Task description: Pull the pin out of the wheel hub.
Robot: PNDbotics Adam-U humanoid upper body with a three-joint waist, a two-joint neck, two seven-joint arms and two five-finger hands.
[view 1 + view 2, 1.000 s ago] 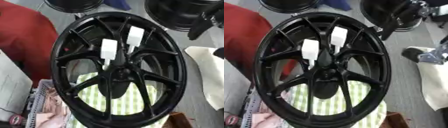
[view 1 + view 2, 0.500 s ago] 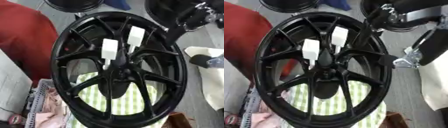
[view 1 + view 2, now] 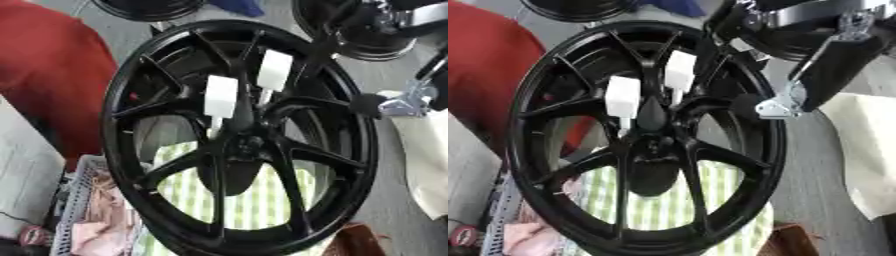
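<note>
my right hand (image 3: 815, 75), black with silver joints, hangs over the upper right rim of the big black spoked wheel hub (image 3: 241, 137); i cannot tell how its fingers sit. two white flat-headed pins (image 3: 220, 97) (image 3: 274, 71) stand in the spokes above the centre, untouched.

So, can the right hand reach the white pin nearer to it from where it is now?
Probably yes. The right hand is over the wheel's upper right rim, and nothing lies between it and the white pin.
</note>
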